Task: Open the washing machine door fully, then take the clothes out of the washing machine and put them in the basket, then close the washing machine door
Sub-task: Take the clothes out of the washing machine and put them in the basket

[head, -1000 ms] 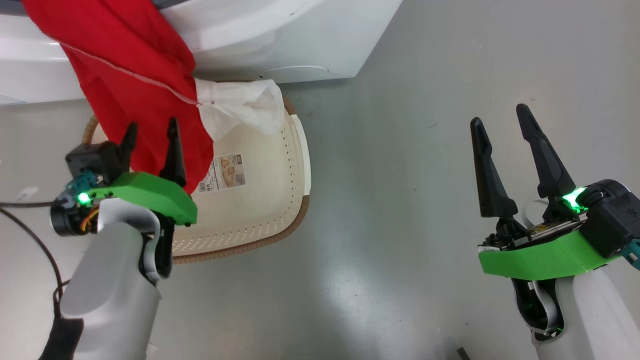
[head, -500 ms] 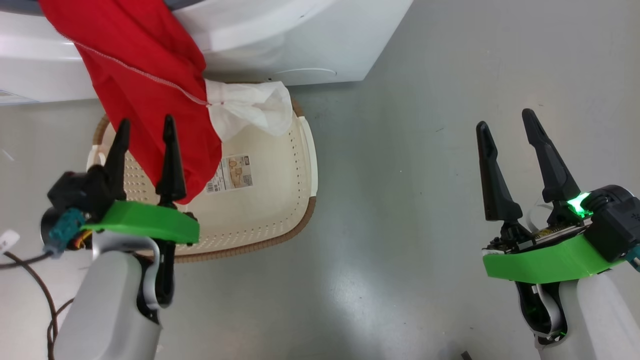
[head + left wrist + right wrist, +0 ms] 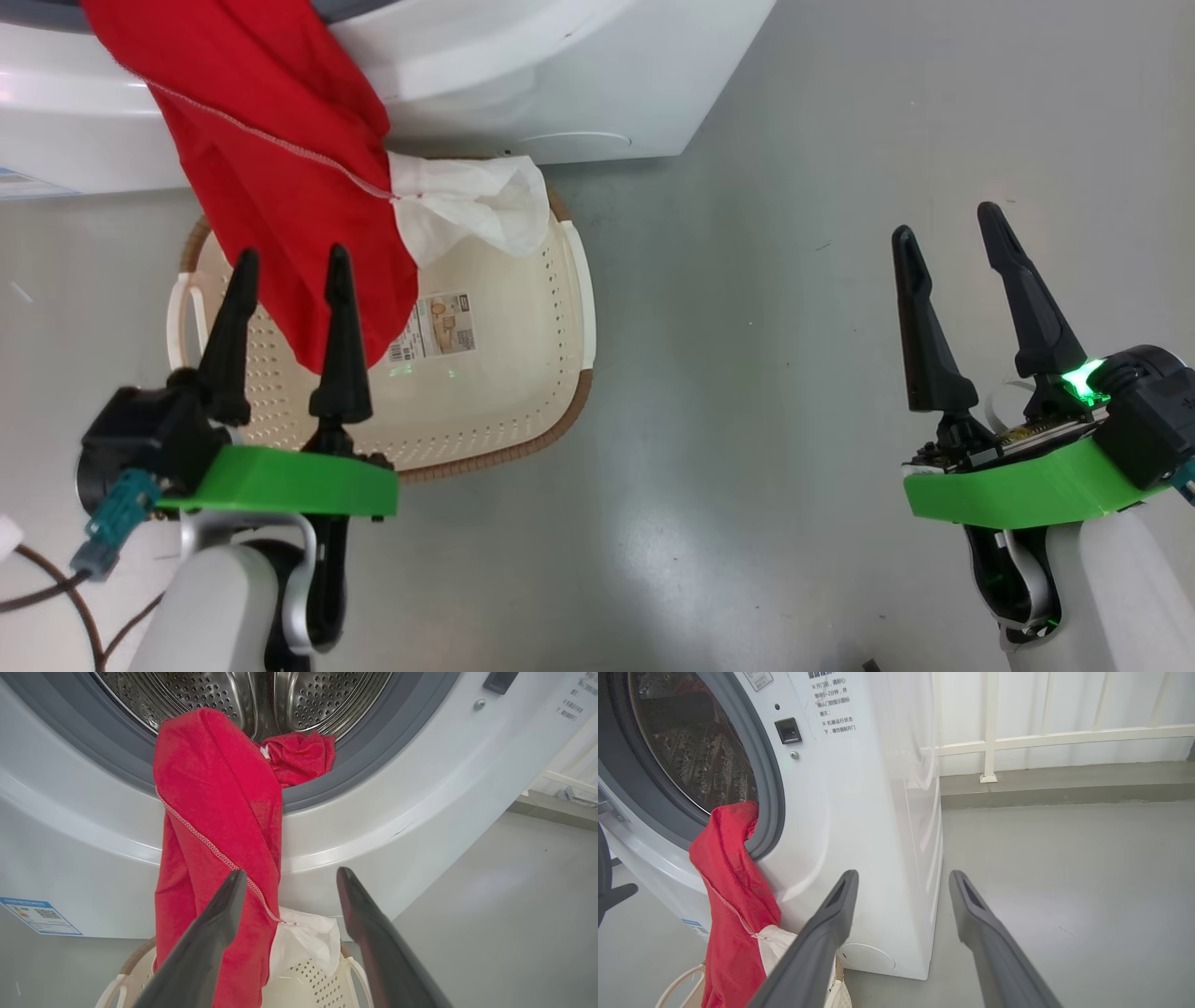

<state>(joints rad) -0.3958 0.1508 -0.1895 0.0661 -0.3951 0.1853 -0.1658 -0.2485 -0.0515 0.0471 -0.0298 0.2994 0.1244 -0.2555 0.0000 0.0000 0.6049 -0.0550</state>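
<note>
Red clothes [image 3: 280,159] hang out of the washing machine [image 3: 560,75] over its grey ring, and their white part [image 3: 467,201] rests on the far rim of the basket [image 3: 523,392]. In the left wrist view the clothes [image 3: 215,812] trail from the steel drum [image 3: 233,695] down into the basket [image 3: 308,975]. My left gripper [image 3: 292,257] is open just in front of the hanging cloth, holding nothing. My right gripper [image 3: 945,220] is open over bare floor to the right. The washing machine door is out of view.
A blue label [image 3: 39,914] sits low on the machine's front. A white railing [image 3: 990,742] and a raised kerb [image 3: 1064,788] run behind the grey floor at the right. A dark cable [image 3: 56,597] trails by my left arm.
My left gripper has drawn back from the hanging cloth towards me and straightened, its fingers still open. The head camera has shifted slightly. The right arm has barely moved.
</note>
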